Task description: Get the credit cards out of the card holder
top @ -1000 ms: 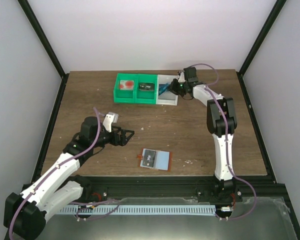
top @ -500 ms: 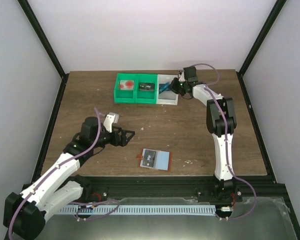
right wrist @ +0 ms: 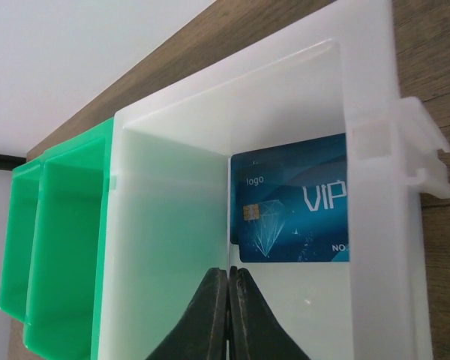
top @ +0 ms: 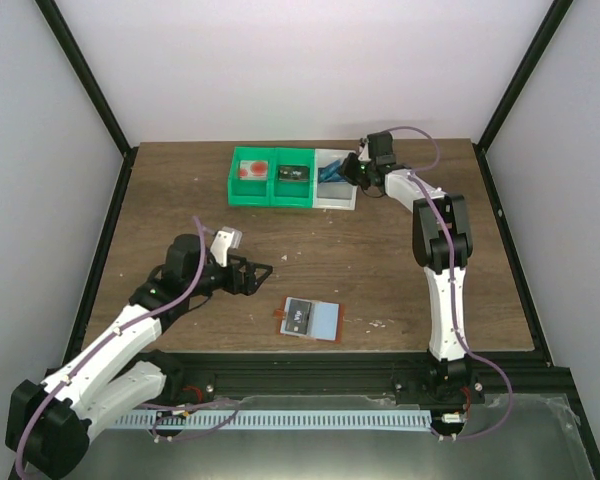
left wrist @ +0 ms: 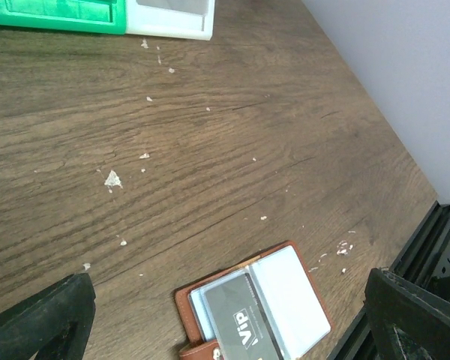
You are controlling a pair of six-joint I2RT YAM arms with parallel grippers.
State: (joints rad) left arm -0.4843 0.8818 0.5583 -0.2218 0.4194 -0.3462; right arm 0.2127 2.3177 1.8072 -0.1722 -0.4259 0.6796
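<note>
The card holder (left wrist: 292,289) lies open on the tabletop (left wrist: 210,150), near the front edge, with a grey card (left wrist: 236,319) tucked inside. It looks light, so it could slide or flip shut if a hand tugs that card while nothing holds it down. The left hand (top: 257,273) hangs just beside it, spread wide and empty. Far back, the right hand (right wrist: 230,274) is pinched tight on nothing, over the white bin (right wrist: 172,225) where a blue card (right wrist: 292,202) lies
</note>
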